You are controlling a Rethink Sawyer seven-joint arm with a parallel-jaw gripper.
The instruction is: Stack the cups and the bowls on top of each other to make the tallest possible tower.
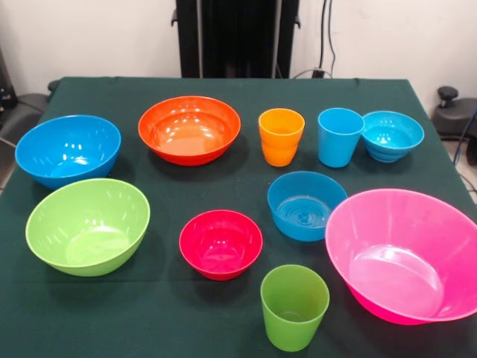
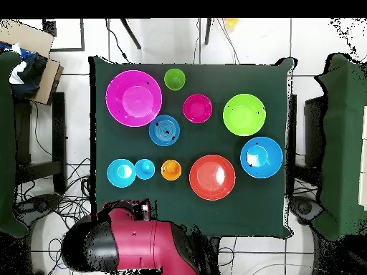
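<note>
All cups and bowls stand upright on the green table [image 1: 223, 89], none stacked. In the back row stand the large blue bowl [image 1: 67, 149], wide orange bowl [image 1: 189, 128], orange cup [image 1: 281, 136], light blue cup [image 1: 339, 136] and small turquoise bowl [image 1: 392, 135]. Nearer stand the lime green bowl [image 1: 87, 226], small red bowl [image 1: 220, 243], medium blue bowl [image 1: 305, 204], large pink bowl [image 1: 406, 253] and green cup [image 1: 294, 306]. The red and black arm [image 2: 132, 243] reaches over the table's far edge. Its end [image 2: 142, 209] sits near the turquoise bowl [image 2: 121, 172].
The black pedestal [image 1: 237, 37] stands behind the table's far edge. In the overhead view, other tables covered in green cloth [image 2: 342, 143] flank the table. Cables lie on the tiled floor [image 2: 72, 193].
</note>
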